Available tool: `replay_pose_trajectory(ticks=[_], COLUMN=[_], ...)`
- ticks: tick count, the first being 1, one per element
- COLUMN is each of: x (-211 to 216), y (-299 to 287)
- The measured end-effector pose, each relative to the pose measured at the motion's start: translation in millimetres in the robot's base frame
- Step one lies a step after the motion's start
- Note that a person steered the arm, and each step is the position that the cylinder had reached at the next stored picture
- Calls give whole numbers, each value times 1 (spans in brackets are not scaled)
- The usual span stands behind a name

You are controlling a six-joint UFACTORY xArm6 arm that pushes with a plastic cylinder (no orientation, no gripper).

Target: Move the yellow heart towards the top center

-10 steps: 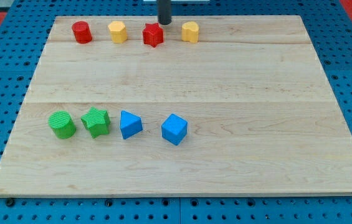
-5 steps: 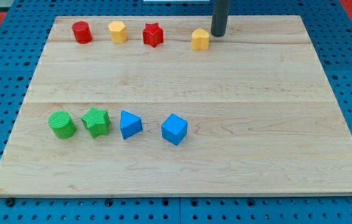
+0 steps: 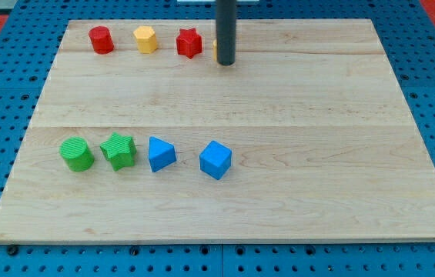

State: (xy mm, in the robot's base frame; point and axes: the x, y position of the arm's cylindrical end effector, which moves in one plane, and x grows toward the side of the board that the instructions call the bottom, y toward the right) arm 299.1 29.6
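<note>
My tip (image 3: 225,63) stands on the board near the view's top centre. The dark rod hides nearly all of the yellow heart (image 3: 216,50); only a thin yellow sliver shows at the rod's left edge. The red star (image 3: 189,43) lies just left of the rod. The yellow hexagon (image 3: 146,38) and the red cylinder (image 3: 101,39) lie further left in the same top row.
A lower row holds a green cylinder (image 3: 76,154), a green star (image 3: 118,151), a blue triangular block (image 3: 161,154) and a blue cube (image 3: 215,160). The wooden board (image 3: 340,154) lies on a blue pegboard.
The rod went from the top centre to the right of the yellow heart, then back left. The heart has slid left, towards the red star, and is now behind the rod.
</note>
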Motion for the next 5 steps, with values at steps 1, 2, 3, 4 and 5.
replay_pose_trajectory(ticks=[1, 2, 3, 4, 5], x=[1, 18, 10, -24, -7], y=[9, 9, -18, -19, -10])
